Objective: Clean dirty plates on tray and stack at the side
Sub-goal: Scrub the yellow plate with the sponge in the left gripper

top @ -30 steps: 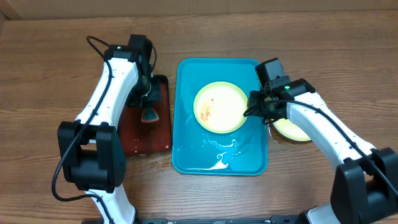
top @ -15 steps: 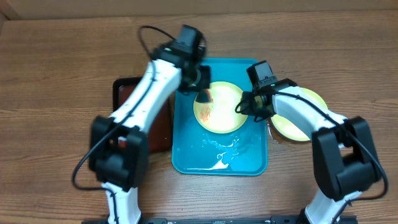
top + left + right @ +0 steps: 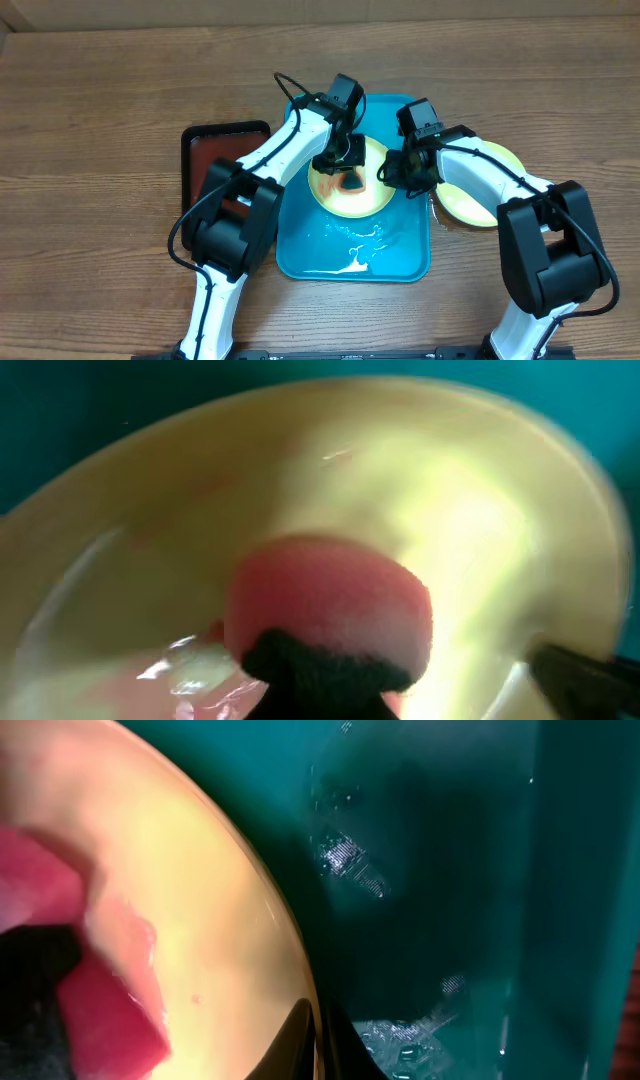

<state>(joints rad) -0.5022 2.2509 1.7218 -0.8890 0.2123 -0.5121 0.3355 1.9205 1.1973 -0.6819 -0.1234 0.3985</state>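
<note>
1. The left gripper [image 3: 346,160] is clamped on a pink sponge [image 3: 330,600] with a dark backing and presses it straight down.
2. Directly beneath this claw lies the plate [image 3: 335,200], which has a yellow-green rim. The sponge touches its pale centre. In the left wrist view, wet pinkish streaks sit just beside the sponge.
3. Across the plate from the left claw, the right gripper [image 3: 392,170] meets the plate's right rim. In the right wrist view its dark tips are nearly together with the rim between them, so it is closed on the plate's edge.
4. Under the plate and around both claws is the turquoise tray [image 3: 300,240]. On its floor, nearer the robot than either claw, lies a whitish puddle [image 3: 355,255].
5. To the right of the right claw, off the tray and just beside its edge, the other plate [image 3: 478,208] rests on the table [image 3: 90,120], partly under the right arm.
6. To the left of the left claw, past the tray's rim, lies a black tray [image 3: 215,150] with a red-brown inside. The left arm hides whether the two trays touch.
</note>
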